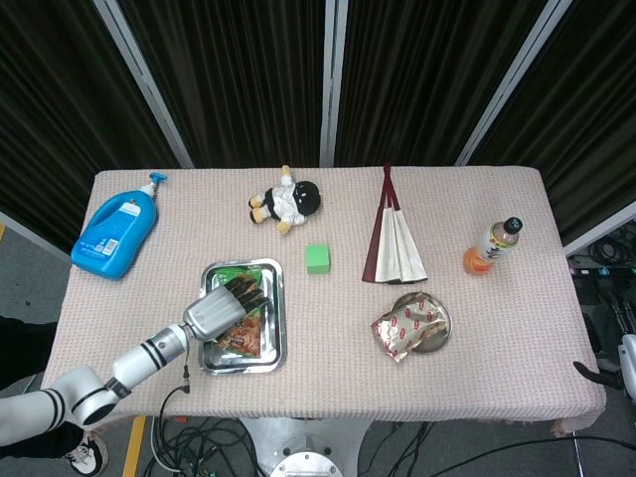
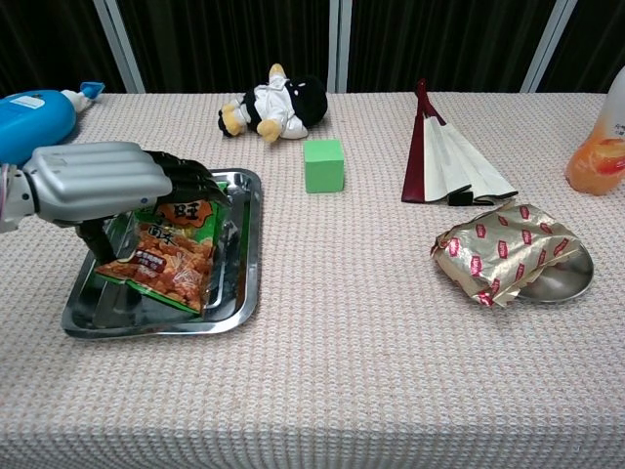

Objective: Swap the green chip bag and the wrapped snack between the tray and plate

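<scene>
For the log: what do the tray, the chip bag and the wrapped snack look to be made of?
Tray: likely stainless steel, with a shiny, mirror-like rim.
Green chip bag: probably glossy printed plastic film; it creases under the left hand.
Wrapped snack: seemingly metallised foil wrap, gold with red marks, crinkled and reflective, lying on a small plate that also looks like metal.

Two large Chinese characters, apparently "旺旺", stand in dark print on an orange patch at the top of the green chip bag (image 2: 161,259) lying in the metal tray (image 2: 239,283); the left robot hand (image 2: 107,184) covers part of them. Small red marks pattern the wrapped snack (image 2: 503,249), too small to read. No other lettering is legible.
</scene>
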`<action>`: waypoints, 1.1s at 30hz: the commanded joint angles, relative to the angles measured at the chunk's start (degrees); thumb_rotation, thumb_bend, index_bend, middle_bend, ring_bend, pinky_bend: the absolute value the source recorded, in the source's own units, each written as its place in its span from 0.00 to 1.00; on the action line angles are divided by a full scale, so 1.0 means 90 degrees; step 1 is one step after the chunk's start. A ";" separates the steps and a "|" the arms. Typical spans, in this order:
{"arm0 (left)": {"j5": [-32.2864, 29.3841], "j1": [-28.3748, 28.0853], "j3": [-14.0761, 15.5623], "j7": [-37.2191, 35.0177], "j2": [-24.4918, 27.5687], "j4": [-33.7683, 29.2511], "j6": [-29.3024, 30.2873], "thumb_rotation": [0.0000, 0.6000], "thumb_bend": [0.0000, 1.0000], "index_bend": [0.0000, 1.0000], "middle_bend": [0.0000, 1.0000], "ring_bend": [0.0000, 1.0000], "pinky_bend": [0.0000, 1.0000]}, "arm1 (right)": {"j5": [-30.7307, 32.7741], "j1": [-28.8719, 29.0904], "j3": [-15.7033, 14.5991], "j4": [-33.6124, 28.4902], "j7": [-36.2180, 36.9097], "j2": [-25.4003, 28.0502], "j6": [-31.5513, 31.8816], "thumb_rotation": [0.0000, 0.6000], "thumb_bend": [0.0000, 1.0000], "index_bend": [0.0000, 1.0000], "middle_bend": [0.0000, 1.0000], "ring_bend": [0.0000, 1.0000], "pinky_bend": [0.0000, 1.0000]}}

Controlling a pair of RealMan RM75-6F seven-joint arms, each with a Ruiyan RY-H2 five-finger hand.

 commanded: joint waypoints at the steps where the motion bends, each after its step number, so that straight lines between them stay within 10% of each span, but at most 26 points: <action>1: -0.0028 -0.0109 -0.0003 -0.0050 -0.0115 0.0126 -0.0070 1.00 0.13 0.13 0.11 0.04 0.20 | 0.0006 -0.0002 -0.0003 0.0005 0.0003 -0.0003 -0.0008 1.00 0.00 0.00 0.00 0.00 0.00; 19: 0.0229 -0.0181 0.0247 -0.0443 -0.0462 0.0730 0.0695 1.00 0.38 0.50 0.47 0.40 0.55 | 0.0045 0.0001 -0.0007 0.0017 0.0012 0.0004 -0.0092 1.00 0.00 0.00 0.00 0.00 0.00; 33: 0.0296 -0.0766 -0.0277 -0.0714 -0.0585 0.0239 0.1049 1.00 0.39 0.51 0.48 0.41 0.55 | 0.0116 -0.0052 0.0045 0.0086 0.0098 -0.0017 -0.0020 1.00 0.00 0.00 0.00 0.00 0.00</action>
